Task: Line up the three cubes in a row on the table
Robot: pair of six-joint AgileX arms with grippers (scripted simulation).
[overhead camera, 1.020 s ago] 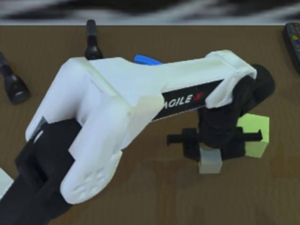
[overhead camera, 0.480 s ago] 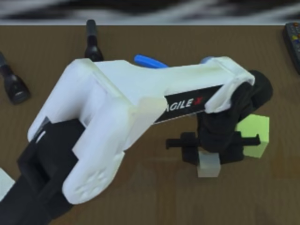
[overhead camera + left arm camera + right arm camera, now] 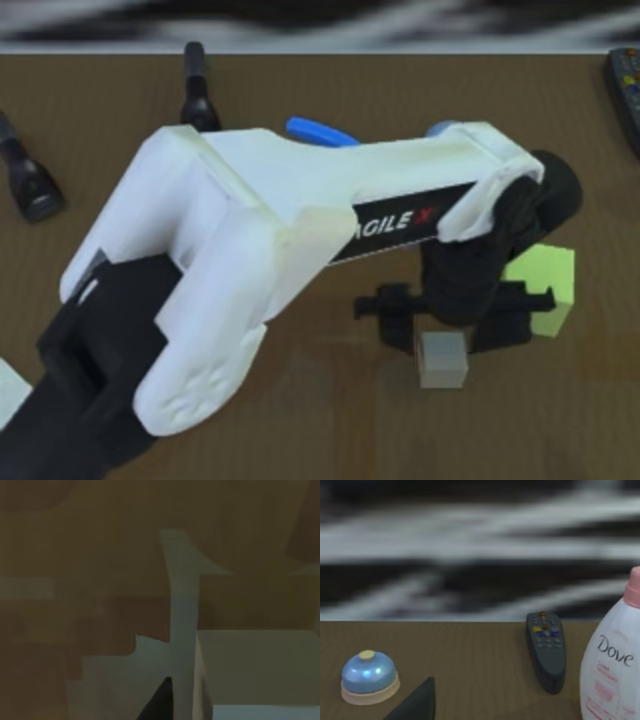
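Observation:
My left arm reaches across the table [image 3: 330, 420]. Its gripper [image 3: 452, 318] hangs open just above a small grey cube [image 3: 443, 360]. The cube stands on the wood with its whole top face showing. In the dim left wrist view the same cube [image 3: 255, 670] lies beside one dark fingertip [image 3: 159, 702], with a gap between them. The large lime-green cube [image 3: 546, 288] sits just to the right, partly behind the gripper. A pale cream shape [image 3: 8, 392] shows at the left edge, cut off. My right gripper [image 3: 417, 702] is outside the top view.
Two black torches [image 3: 28, 182] [image 3: 197, 92] lie at the back left. A blue object [image 3: 318, 130] pokes out behind my left arm. A remote [image 3: 625, 85] lies at the back right. The right wrist view shows a blue bell [image 3: 369, 675], the remote [image 3: 546, 650] and a Dove bottle [image 3: 612, 670].
The small cube has gone down and slightly towards the table's front. It now stands free below the left gripper, whose fingers have spread. It is still pale grey.

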